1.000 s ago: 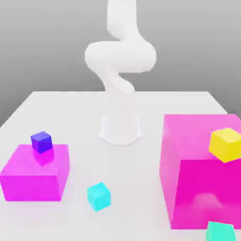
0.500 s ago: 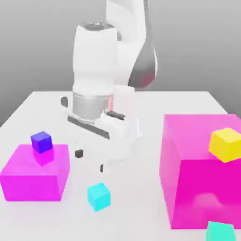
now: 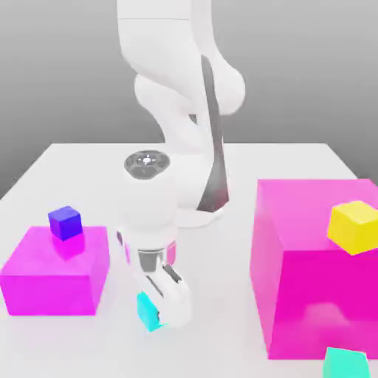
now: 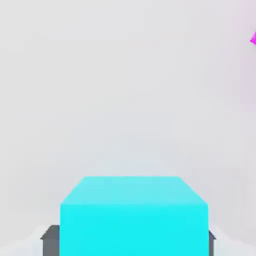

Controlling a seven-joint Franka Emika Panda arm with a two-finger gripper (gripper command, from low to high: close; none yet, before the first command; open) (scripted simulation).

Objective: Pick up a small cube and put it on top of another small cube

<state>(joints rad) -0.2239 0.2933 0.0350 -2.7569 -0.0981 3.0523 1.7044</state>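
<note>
While reaching down to the white tabletop (image 3: pixel 88 166), gripper (image 3: pixel 164 314) pinching the cyan cube (image 3: pixel 148 311) between its dark fingers (image 4: pixel 50 240), cube sitting low at the table surface in front of the arm's base. Standing just toward the exterior view's left, low magenta block (image 3: pixel 53 279) carrying a purple cube (image 3: pixel 65 222). Resting well apart on the tall magenta block (image 3: pixel 310 295) at the exterior view's right, yellow cube (image 3: pixel 355 226). Sitting at that block's foot, teal cube (image 3: pixel 345 363).
</note>
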